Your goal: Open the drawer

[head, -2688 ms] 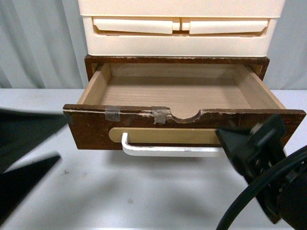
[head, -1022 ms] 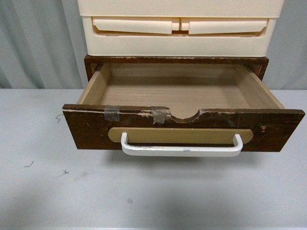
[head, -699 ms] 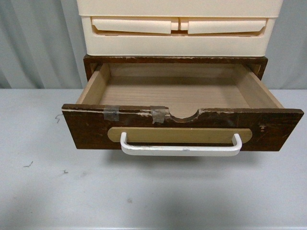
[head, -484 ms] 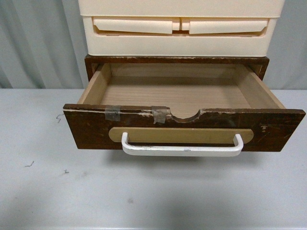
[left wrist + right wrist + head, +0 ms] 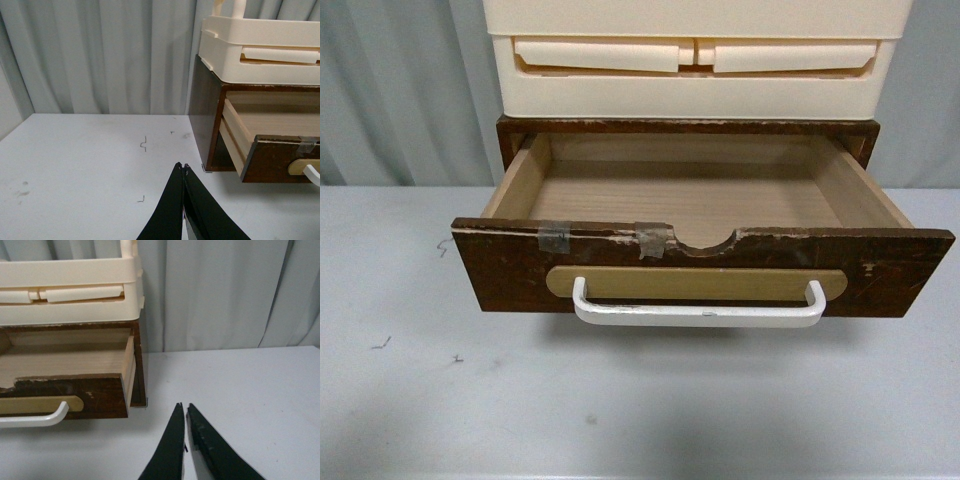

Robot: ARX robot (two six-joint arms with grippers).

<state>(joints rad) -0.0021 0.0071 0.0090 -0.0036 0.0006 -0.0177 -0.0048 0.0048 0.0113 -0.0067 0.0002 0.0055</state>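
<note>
The dark brown wooden drawer (image 5: 510, 270) stands pulled far out of its brown case (image 5: 686, 127). Its pale wood inside is empty. Its white bar handle (image 5: 698, 314) sits on a tan oval plate, with a half-round notch and tape bits on the top edge. The drawer also shows in the left wrist view (image 5: 270, 162) and in the right wrist view (image 5: 65, 392). My left gripper (image 5: 182, 167) is shut and empty over the table, to the left of the case. My right gripper (image 5: 184, 406) is shut and empty, to the right of the drawer. Neither arm shows in the front view.
Cream plastic drawers (image 5: 695, 60) are stacked on top of the brown case. The grey-white table (image 5: 640, 400) carries a few small dark marks on its left part. Pale curtains (image 5: 110, 55) hang behind the table.
2.7 s ago my right gripper was in front of the drawer's right end at the handle and a dark arm showed at the left. Both have left the front view. The drawer has stayed open.
</note>
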